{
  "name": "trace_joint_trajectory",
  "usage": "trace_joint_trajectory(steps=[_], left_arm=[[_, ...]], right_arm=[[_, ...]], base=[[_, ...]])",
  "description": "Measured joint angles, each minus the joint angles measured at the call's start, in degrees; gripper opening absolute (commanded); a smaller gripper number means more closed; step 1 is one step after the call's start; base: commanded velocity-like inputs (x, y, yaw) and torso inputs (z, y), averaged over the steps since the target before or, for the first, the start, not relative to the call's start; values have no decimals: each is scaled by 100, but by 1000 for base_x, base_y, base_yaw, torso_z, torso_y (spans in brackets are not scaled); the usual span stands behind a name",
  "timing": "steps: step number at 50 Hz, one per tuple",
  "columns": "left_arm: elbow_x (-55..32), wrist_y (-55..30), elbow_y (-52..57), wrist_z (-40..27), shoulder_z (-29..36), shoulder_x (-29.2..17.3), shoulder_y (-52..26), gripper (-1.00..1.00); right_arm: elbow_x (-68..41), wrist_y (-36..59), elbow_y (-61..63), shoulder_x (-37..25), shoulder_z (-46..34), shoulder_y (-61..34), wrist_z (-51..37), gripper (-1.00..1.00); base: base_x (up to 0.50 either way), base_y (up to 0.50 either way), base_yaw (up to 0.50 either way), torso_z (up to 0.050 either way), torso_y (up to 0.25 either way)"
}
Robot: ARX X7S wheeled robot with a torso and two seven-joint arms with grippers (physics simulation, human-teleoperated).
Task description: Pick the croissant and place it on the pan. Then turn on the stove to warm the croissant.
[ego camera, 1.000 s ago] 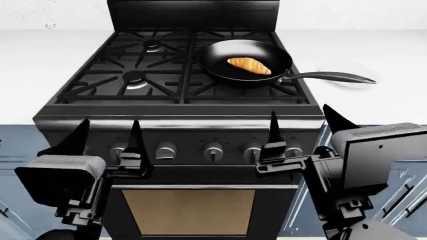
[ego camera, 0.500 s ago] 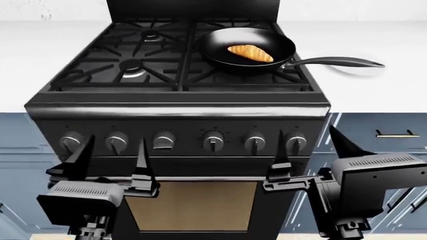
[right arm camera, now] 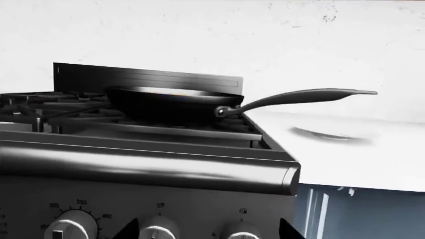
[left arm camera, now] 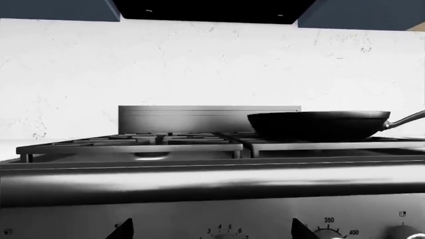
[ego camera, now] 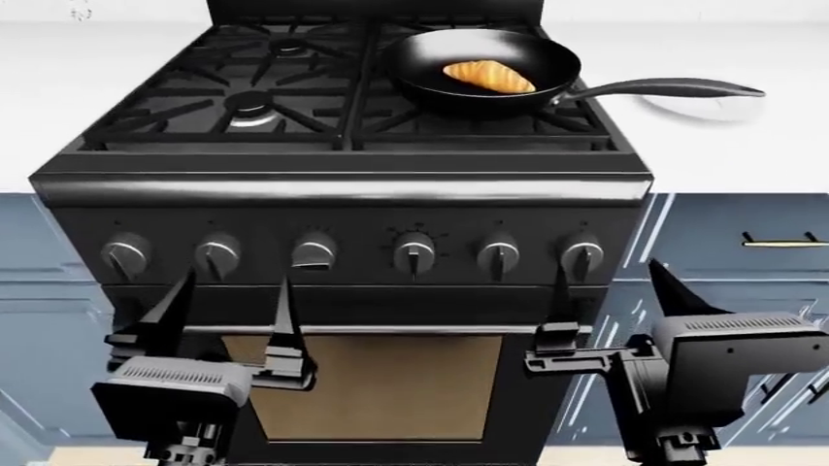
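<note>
jaws: both grippers spread open, holding nothing. Left gripper [ego camera: 227, 316] sits in front of the oven window, below the knob row; right gripper [ego camera: 615, 301] at the stove's front right corner, below the rightmost knob.
step: croissant is already in the pan, so what's left is my read: turn on the burner under it.
knob pick: pan sits on the rear-right burner. Six knobs [ego camera: 414, 254] in a row; markings unreadable from the head view, so I can't tell which one maps to that burner. Likely one of the right-hand pair.
how: use the right gripper, it's nearest. Raise it to knob height, centre the jaws on the knob [right arm camera: 157, 232], close on its sides, then rotate. Avoid brushing the neighbours.
croissant [ego camera: 488, 76]: golden-orange, ridged, lying flat at pan centre, small against it.
pan [ego camera: 428, 58]: glossy black, at 1 o'clock on the stove [ego camera: 337, 184]; handle points to 3 o'clock, overhanging the white surface [ego camera: 725, 146].
</note>
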State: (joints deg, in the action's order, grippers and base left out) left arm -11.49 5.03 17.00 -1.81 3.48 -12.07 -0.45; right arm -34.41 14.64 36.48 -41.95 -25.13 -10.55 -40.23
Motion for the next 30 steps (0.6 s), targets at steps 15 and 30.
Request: trace_joint_trajectory(steps=[15, 30], left_arm=[[-22, 33, -59, -45, 45, -31, -16, 100], [-62, 101, -102, -93, 65, -54, -23, 100]], right_arm=[[54, -102, -149, 28, 39, 52, -4, 100], [70, -135, -218, 53, 52, 66, -17, 100]], base=[[0, 0, 0, -50, 0], [0, 0, 0, -50, 0]])
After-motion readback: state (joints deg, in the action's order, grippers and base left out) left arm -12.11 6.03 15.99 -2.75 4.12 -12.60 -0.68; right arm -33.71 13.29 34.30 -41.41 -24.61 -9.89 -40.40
